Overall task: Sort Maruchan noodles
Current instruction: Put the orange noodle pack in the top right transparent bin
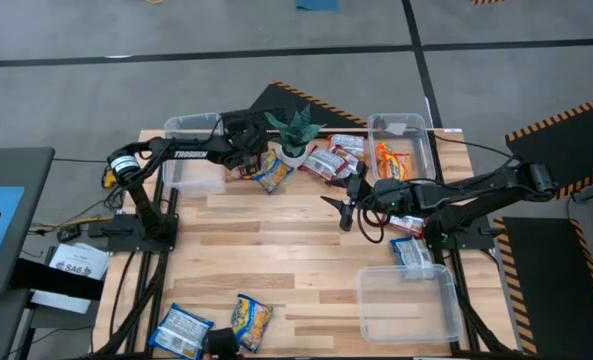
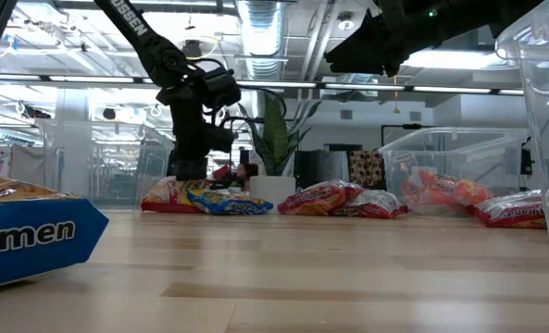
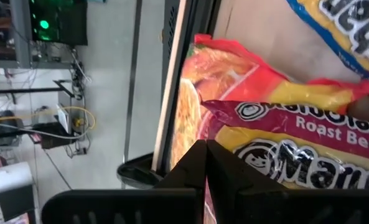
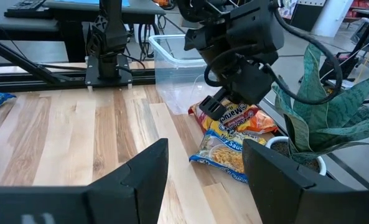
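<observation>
My left gripper (image 1: 244,158) is at the table's far edge beside the potted plant (image 1: 294,135), pointing down and shut on a red-and-yellow Roast Beef packet (image 3: 296,143). A yellow-and-blue packet (image 4: 224,149) lies flat next to it. Red-and-white packets (image 1: 328,160) lie right of the plant, and orange ones (image 1: 394,160) sit in the far right bin. My right gripper (image 1: 344,208) hovers open over the table's middle and touches nothing. Blue-and-white (image 1: 183,328) and yellow-and-blue (image 1: 251,320) packets lie at the near edge. My left gripper pinches the Roast Beef packet's crinkled edge (image 3: 224,134) between its two shut fingers, coming from above and pointing down. The packet stays low by the table (image 4: 231,115), with an orange-red packet (image 3: 190,93) beneath it. Whether it is lifted clear, I cannot tell.
A clear bin (image 1: 191,150) stands at the far left just behind my left gripper. Another clear bin (image 1: 401,135) stands at the far right, and a third (image 1: 406,300) at the near right with a blue-and-white packet (image 1: 411,250) beside it. Bare wood lies between the arms.
</observation>
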`<state>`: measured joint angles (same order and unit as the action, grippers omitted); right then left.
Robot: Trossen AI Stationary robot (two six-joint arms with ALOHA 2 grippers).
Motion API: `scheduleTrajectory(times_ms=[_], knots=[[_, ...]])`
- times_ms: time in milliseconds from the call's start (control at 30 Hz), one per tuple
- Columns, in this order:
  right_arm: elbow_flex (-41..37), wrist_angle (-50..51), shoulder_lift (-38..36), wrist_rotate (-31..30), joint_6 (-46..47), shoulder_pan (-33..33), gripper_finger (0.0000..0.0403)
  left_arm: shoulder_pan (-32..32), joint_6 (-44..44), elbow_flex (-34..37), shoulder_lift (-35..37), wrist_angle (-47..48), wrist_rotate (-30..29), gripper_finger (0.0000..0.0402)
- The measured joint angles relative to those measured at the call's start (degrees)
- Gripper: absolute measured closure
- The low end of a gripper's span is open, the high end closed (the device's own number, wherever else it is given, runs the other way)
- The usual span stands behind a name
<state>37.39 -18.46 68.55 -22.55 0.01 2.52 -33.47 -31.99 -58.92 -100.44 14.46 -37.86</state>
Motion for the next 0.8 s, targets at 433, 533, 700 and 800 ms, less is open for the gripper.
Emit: scheduleTrajectory(times_ms=[433, 533, 700, 800], knots=[[0.0, 0.2, 0.0, 0.0, 0.2, 0.0, 0.0177, 10.5, 12.1, 0.0, 0.0, 10.6, 4.8, 0.0401], [0.0, 0.5, 0.0, 0.0, 0.2, 0.0, 0.0177, 13.3, 16.6, 0.0, 0.0, 13.4, 7.3, 0.0401], [0.0, 0.5, 0.0, 0.0, 0.1, 0.0, 0.0177, 18.5, 20.9, 0.0, 0.0, 15.9, 8.7, 0.0401], [0.0, 0.5, 0.0, 0.0, 0.1, 0.0, 0.0177, 20.8, 21.2, -1.2, 0.0, 17.5, 1.4, 0.0401]])
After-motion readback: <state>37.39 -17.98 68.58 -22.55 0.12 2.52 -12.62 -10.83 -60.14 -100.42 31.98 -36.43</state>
